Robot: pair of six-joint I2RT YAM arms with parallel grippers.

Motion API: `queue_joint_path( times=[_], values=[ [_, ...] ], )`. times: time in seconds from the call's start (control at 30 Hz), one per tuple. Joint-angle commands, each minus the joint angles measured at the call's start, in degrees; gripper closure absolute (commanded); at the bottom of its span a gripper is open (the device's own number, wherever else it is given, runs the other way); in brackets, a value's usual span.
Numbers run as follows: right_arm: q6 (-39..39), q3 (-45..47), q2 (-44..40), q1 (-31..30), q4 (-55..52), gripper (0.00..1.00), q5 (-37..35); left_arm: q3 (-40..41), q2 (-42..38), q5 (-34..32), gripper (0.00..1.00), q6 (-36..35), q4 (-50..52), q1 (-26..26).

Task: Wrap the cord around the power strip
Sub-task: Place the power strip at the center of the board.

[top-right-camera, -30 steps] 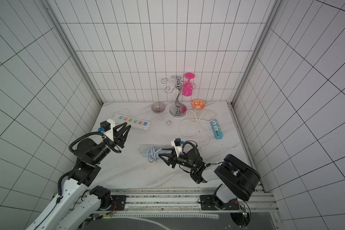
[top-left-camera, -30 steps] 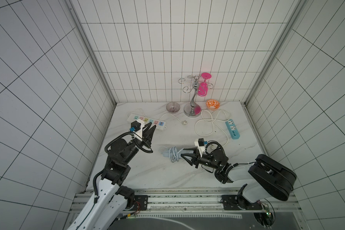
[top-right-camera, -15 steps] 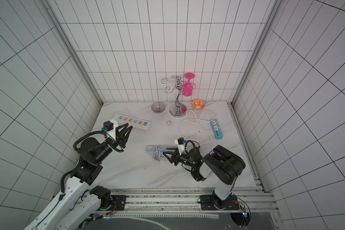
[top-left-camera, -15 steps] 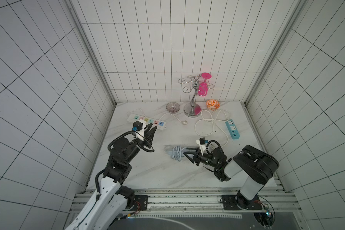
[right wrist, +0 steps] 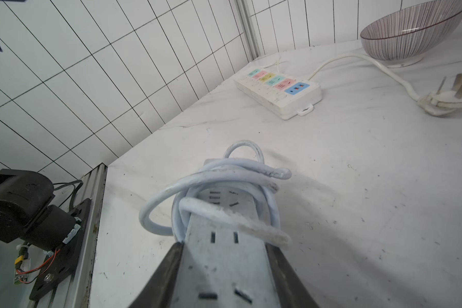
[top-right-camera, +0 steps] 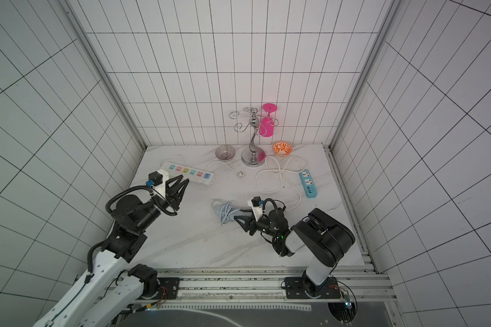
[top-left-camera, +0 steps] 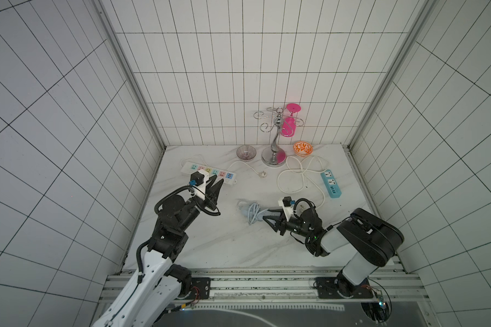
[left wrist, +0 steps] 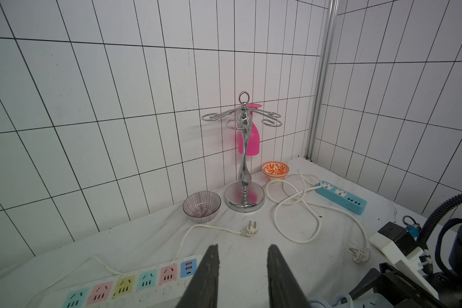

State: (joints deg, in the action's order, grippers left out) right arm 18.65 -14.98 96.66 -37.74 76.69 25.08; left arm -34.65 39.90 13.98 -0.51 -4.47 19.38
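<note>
Cool, even white light falls from overhead, bright on the tiled walls (top-left-camera: 54,113) and pale counter (top-left-camera: 210,243), leaving only soft, short shadows. In both top views tile lines bow toward the frame edges and the bottom band is dim. The pink glass (top-left-camera: 288,127) throws a rosy tint on the wall behind. In the right wrist view the near end of the power strip (right wrist: 224,266) is soft and one cord (right wrist: 232,170) strand looks smeared.
</note>
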Motion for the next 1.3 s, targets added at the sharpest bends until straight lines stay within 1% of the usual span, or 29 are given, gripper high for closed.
queue_joint_path(
  times=[0.0,0.27,0.4,0.57,0.87,0.97,1.13,1.2,1.23,1.27],
  values=[
    [-3.0,-4.2,2.2,0.6,-5.1,1.0,-3.2,0.5,-0.1,-0.6,0.69,-0.9,-0.5,-0.2],
    [-4.7,-8.0,5.2,0.0,-12.4,1.0,-5.0,0.5,-0.1,-1.0,0.66,-0.6,-0.4,-0.2],
    [-8.0,-10.3,5.3,-2.4,-18.7,0.95,-8.6,0.5,0.0,-1.2,0.65,-0.4,-0.2,-0.3],
    [-9.6,-12.2,6.2,-4.0,-23.5,0.82,-11.3,0.5,0.0,-1.0,0.64,-0.5,-0.1,-0.3],
    [-10.6,-13.2,6.4,-5.0,-26.7,0.58,-13.5,0.5,-0.1,-1.4,0.63,-0.6,-0.1,-0.2],
    [-11.3,-13.4,6.0,-5.7,-27.9,0.51,-14.6,0.6,-0.2,-1.4,0.63,-0.6,-0.1,-0.1],
    [-12.1,-13.3,5.3,-6.8,-29.0,0.36,-16.5,0.6,-0.4,-1.7,0.63,-0.5,-0.1,-0.1],
    [-12.2,-13.1,4.9,-7.2,-29.2,0.31,-17.1,0.6,-0.5,-1.7,0.63,-0.6,0.0,-0.1],
    [-12.5,-13.1,4.6,-7.4,-29.5,0.2,-17.5,0.6,-0.5,-1.9,0.63,-0.5,0.0,-0.1],
    [-12.7,-13.1,4.3,-7.7,-29.7,0.18,-18.0,0.7,-0.5,-1.9,0.62,-0.5,0.0,-0.1]
  ],
)
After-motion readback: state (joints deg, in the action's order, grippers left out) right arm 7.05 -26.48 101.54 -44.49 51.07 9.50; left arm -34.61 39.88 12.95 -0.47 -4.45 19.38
